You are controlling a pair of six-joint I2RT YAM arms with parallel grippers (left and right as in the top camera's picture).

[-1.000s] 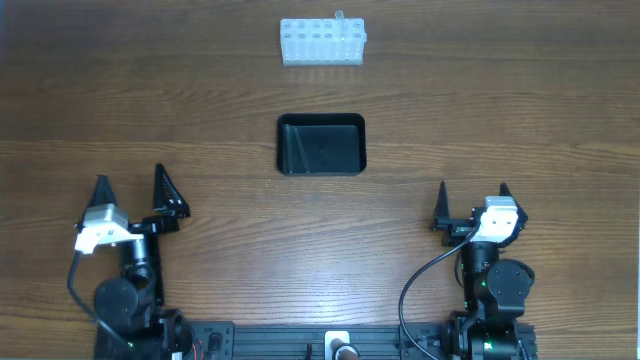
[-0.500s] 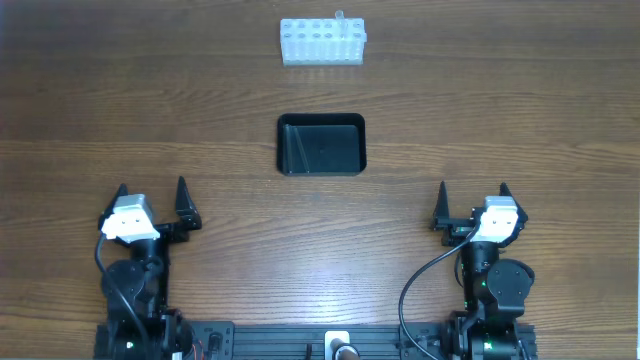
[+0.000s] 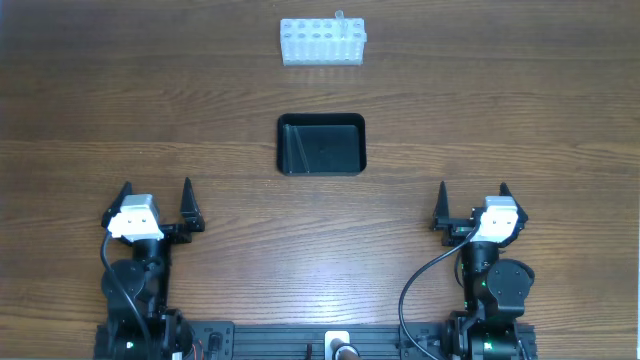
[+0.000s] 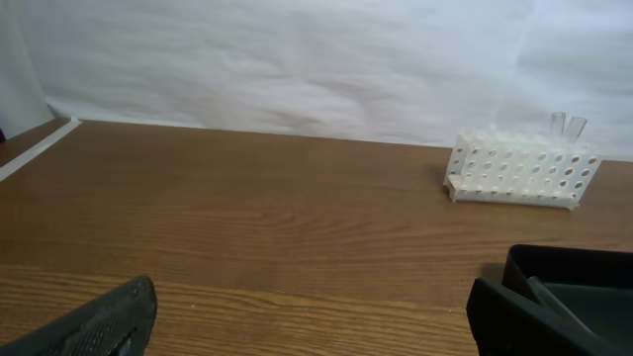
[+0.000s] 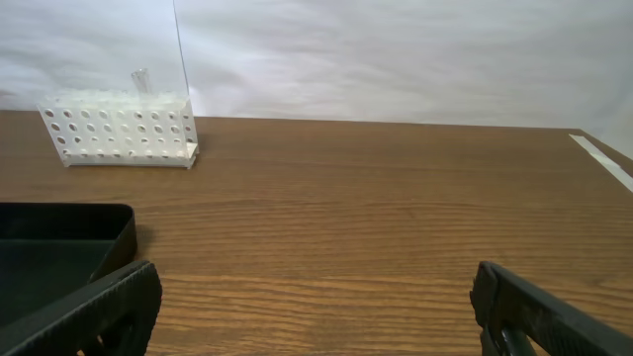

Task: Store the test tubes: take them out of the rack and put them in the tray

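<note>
The left gripper (image 3: 156, 190) and right gripper (image 3: 472, 190) sat released and empty at the table's (image 3: 520, 100) near edge. A test tube (image 3: 339, 17) stood in the far rack (image 3: 321, 45), beyond the black tray (image 3: 321, 118).

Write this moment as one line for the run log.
left gripper: open, empty | right gripper: open, empty | rack: tube inside | tray: contents unclear

Wooden table (image 3: 520, 100), white backdrop (image 4: 297, 59) behind
</note>
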